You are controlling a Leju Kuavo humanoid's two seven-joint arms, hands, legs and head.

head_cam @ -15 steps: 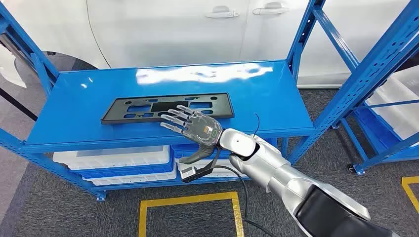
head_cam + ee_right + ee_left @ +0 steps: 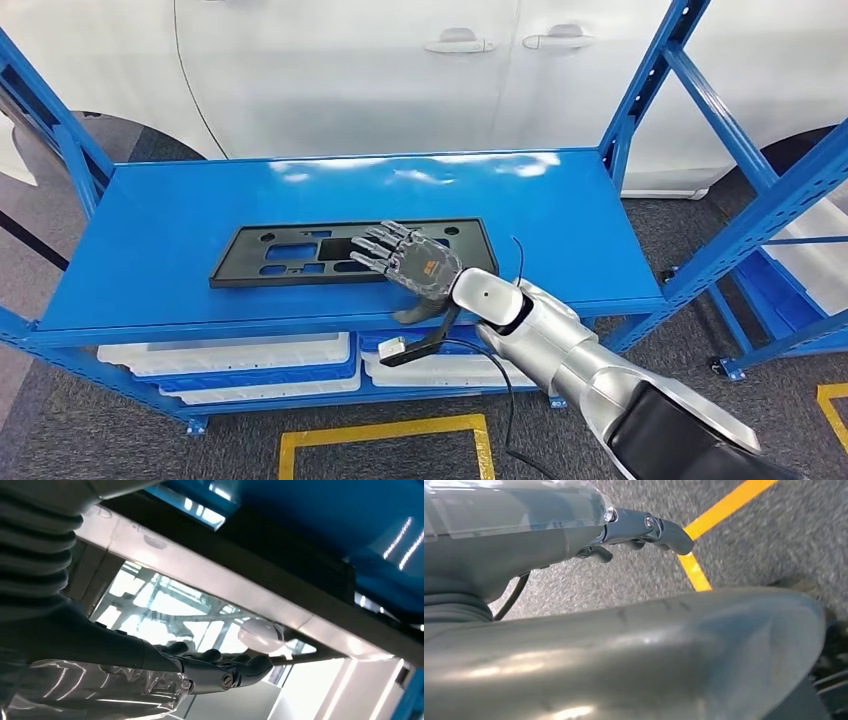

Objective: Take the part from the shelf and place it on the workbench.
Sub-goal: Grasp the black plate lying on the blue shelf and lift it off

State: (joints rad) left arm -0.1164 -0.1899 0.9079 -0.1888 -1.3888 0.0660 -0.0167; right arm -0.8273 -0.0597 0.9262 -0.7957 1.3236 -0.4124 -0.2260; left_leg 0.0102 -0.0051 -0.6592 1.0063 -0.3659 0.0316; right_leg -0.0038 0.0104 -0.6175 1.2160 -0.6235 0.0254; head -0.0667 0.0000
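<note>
Part (image 2: pixel 300 254) lay flat near the front of the shelf (image 2: pixel 180 200), long axis along its front edge; right hand (image 2: pixel 415 262), fingers spread and grasping nothing, hovered over the part's right half, thumb below the shelf lip; left hand (image 2: pixel 644 527) hung open, empty.

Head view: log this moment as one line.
phase: reach | right hand: open, fingers spread over black part | part: flat on blue shelf | left hand: near floor

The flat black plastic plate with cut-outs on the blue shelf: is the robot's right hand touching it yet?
Cannot tell. In the head view the right hand overlaps the black plate with fingers spread, but no contact or gap shows plainly.
</note>
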